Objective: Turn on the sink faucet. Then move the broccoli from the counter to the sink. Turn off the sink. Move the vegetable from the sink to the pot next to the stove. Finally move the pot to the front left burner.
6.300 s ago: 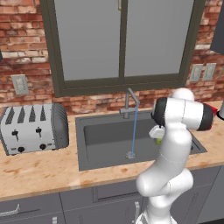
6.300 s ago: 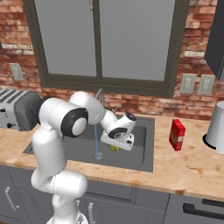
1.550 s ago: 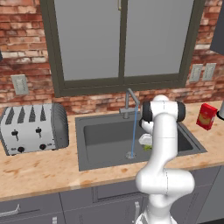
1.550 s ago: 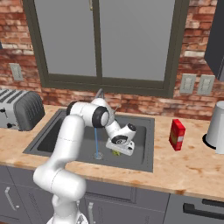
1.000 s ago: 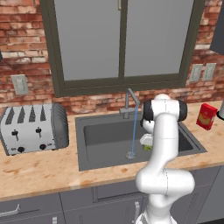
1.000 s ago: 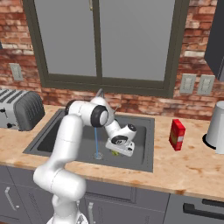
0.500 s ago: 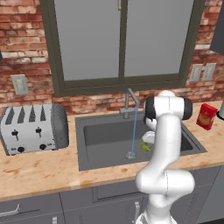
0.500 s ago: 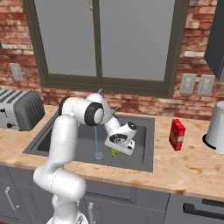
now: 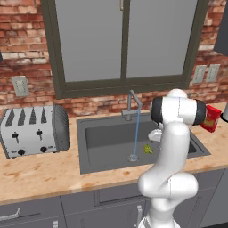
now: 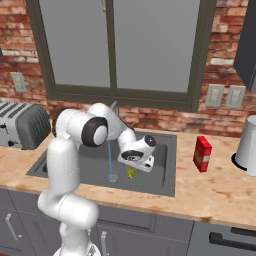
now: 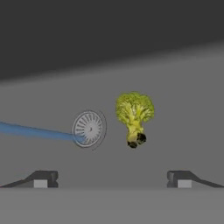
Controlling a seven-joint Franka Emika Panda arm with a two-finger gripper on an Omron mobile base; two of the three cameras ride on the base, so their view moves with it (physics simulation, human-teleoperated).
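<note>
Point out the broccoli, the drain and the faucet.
broccoli (image 11: pixel 134 109): hand view, green floret head.
drain (image 11: pixel 89 127): hand view, middle of the round grate.
faucet (image 9: pixel 131 103): left base view, upright stem.

One toaster (image 9: pixel 34 130), one sink (image 9: pixel 95 149), one faucet (image 9: pixel 132 103), one broccoli floret (image 11: pixel 134 114), one red box (image 10: pixel 202 153) and three wall outlets (image 10: pixel 223 96) are shown.

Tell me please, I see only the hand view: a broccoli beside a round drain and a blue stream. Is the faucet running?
Observer: Yes. In the left base view water falls from the sink faucet spout onto the drain.
Operator: Is the broccoli under the water?
Observer: No. The broccoli lies on the sink floor beside the stream.
Operator: What stands on the counter?
Observer: A toaster left of the sink, a red box to its right.
</note>
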